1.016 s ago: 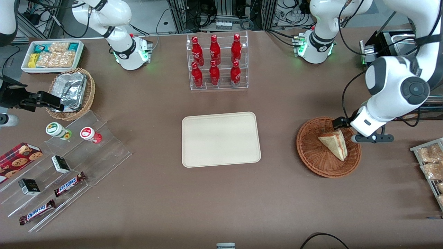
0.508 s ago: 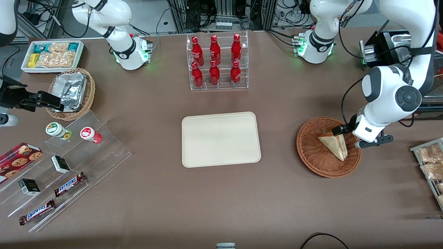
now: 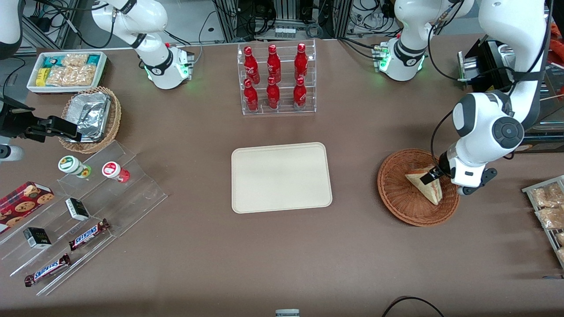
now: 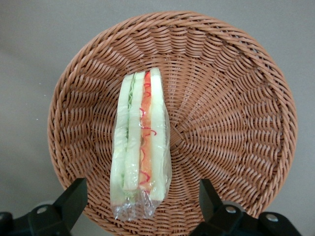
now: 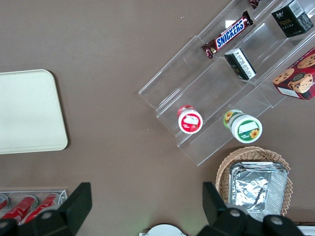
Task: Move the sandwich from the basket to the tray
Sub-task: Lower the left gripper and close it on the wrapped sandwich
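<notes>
Gripper (image 4: 140,206) is hanging spread wide over the sandwich (image 4: 139,147), having dropped lower within the last second; fingers (image 4: 71,200) are straddling the wedge, grasping nothing; sandwich is lying in the basket (image 3: 398,198); tray (image 3: 281,177) is waiting well apart; closing looks imminent.

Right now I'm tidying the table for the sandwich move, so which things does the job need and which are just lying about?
Job:
sandwich, in the basket
tray
gripper, open above the sandwich

Lying about:
red bottles
Snickers bars
foil containers
cookie box
</notes>
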